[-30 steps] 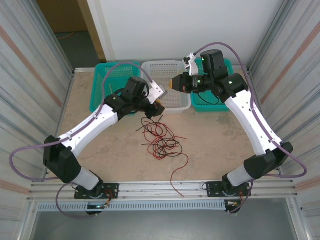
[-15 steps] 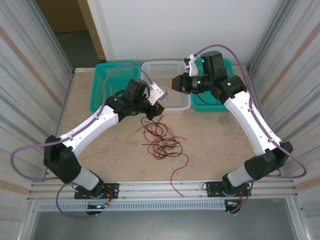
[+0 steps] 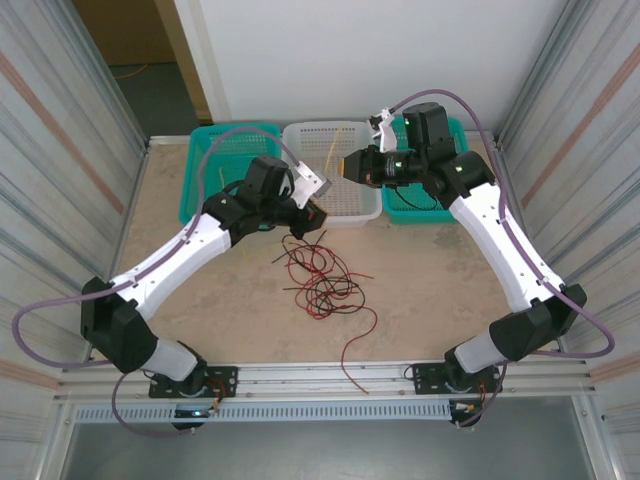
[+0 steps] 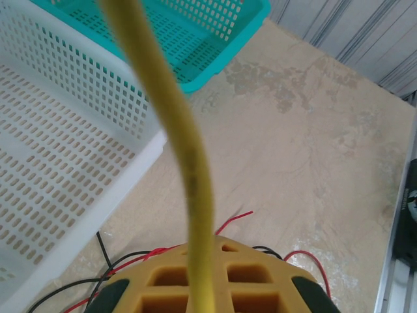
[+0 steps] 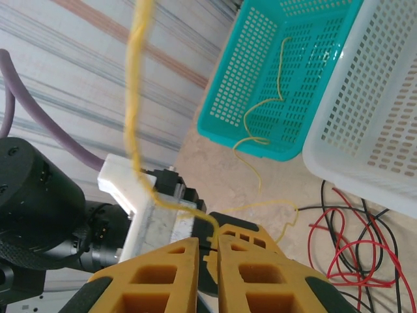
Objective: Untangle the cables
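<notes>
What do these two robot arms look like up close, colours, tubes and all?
The left arm and the right arm have smooth white shells with chunky black joints. A thick lavender hose runs along each. The fingers are orange-yellow blocks with square recesses and dark grey ends. A small green light glows near the right wrist.

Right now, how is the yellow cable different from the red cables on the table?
The yellow cable is up off the table, rising out of the shut left pincer; the red cables lie flat on it. The red cables are looped into a tangle with black cables; the held stretch of the yellow cable is one clear strand. Both are thin, flexible strands.
</notes>
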